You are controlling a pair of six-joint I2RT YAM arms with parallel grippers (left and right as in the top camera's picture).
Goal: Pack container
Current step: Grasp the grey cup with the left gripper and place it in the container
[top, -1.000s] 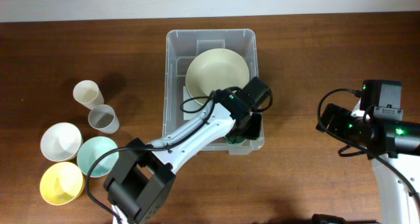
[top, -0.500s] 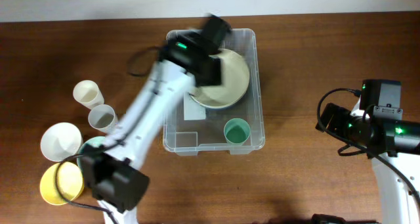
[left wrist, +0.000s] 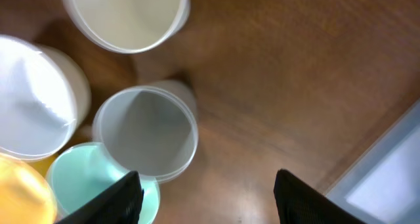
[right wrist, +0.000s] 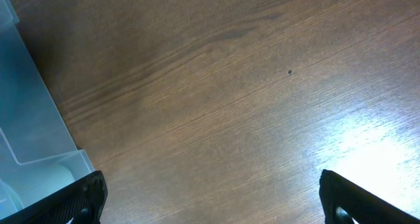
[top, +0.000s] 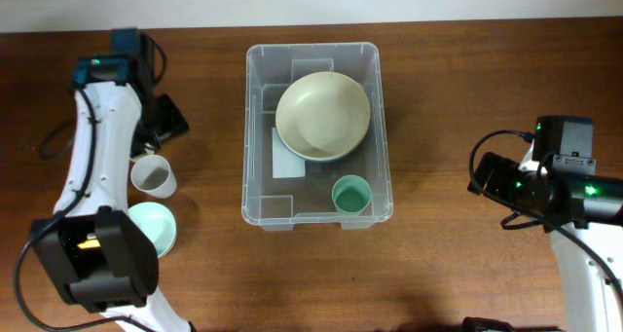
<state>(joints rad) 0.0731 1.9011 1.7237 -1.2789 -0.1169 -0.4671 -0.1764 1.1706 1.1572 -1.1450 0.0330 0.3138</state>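
Container [top: 255, 176]: centre of bench [top: 467, 69], holding bowl [top: 322, 116] and green cup [top: 350, 195]. Left tool [left wrist: 210, 198]: swung back from it over grey cup [left wrist: 146, 133], jaws apart, empty. Right tool [right wrist: 210, 198]: parted, idle. Grey cup likely next.

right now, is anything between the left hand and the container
Nothing visible does. Only bare table lies between the open left hand and the container. The grey cup sits on the hand's other side.
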